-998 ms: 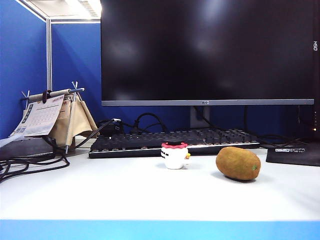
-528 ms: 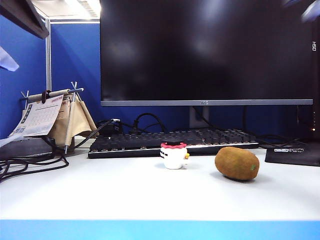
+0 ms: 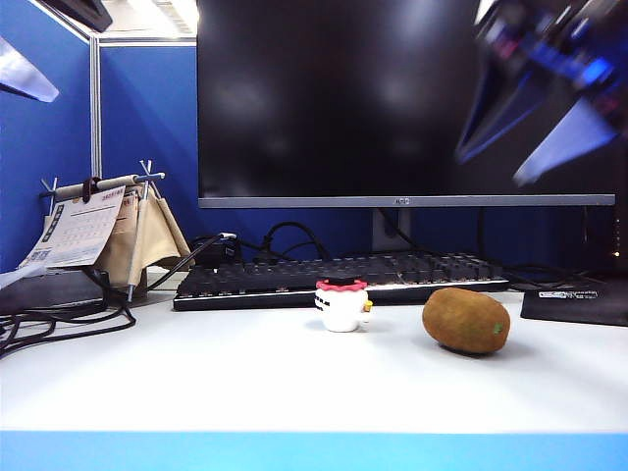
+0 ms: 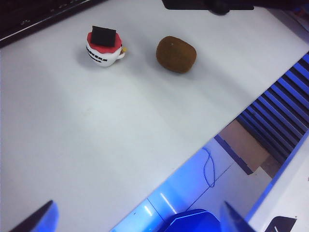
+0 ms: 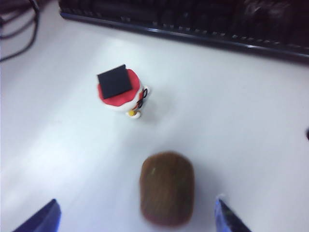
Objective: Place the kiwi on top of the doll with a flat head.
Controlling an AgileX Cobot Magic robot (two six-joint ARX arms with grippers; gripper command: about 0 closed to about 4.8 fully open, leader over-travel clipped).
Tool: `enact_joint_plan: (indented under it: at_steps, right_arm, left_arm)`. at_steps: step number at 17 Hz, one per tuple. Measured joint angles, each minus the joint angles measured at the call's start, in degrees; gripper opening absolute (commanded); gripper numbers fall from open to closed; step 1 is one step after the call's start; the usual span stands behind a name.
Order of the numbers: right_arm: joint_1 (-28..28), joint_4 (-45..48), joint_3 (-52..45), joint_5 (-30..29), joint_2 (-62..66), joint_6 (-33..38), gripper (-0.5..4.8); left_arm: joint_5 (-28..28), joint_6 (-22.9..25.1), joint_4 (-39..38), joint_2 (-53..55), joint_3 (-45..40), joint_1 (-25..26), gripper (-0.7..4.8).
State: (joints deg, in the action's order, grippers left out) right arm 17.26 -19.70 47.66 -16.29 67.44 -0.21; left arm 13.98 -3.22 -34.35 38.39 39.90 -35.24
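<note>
While both arms hang above the bench, the kiwi (image 3: 467, 320) lies untouched on the white top, toward the right half and short of the keyboard (image 3: 339, 278) along the back edge. The doll with a flat head (image 3: 342, 304) stands upright just in front of that keyboard, near the middle and apart from the fruit. We judge this the approach step: nothing is gripped yet.

Our right gripper (image 5: 135, 215) hovers high over the kiwi, its 2 fingertips spread wide with the fruit lying between them in the right wrist view. Our left gripper (image 4: 137, 215) is also spread wide, empty, out past the front edge.

Next we need the right gripper down over the kiwi, pinching across its short width, then a lift and a level set-down on the doll's small black top, where a rounded fruit may roll off.

Compared with 1 second earlier, the right arm has swept into the exterior view's upper right as a blur, and the left has appeared at upper left; kiwi and doll have not moved.
</note>
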Motion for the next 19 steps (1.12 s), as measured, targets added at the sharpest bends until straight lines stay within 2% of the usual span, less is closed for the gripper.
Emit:
enact_joint_plan:
  at_steps: [6, 11, 19]
  right_arm:
    - [0.0, 13.2, -0.1, 1.5, 12.3, -1.6, 4.07]
    - [0.0, 10.7, -0.2, -0.8, 22.2, -2.7, 4.1]
    - [0.0, 9.0, -0.2, -3.0, 22.6, -3.7, 4.08]
  left_arm:
    - [-0.1, 0.0, 0.0, 0.0, 0.0, 0.0, 4.37]
    - [0.0, -0.2, -0.2, 0.0, 0.0, 0.0, 4.37]
    - [-0.1, 0.0, -0.4, 0.0, 0.0, 0.0, 4.37]
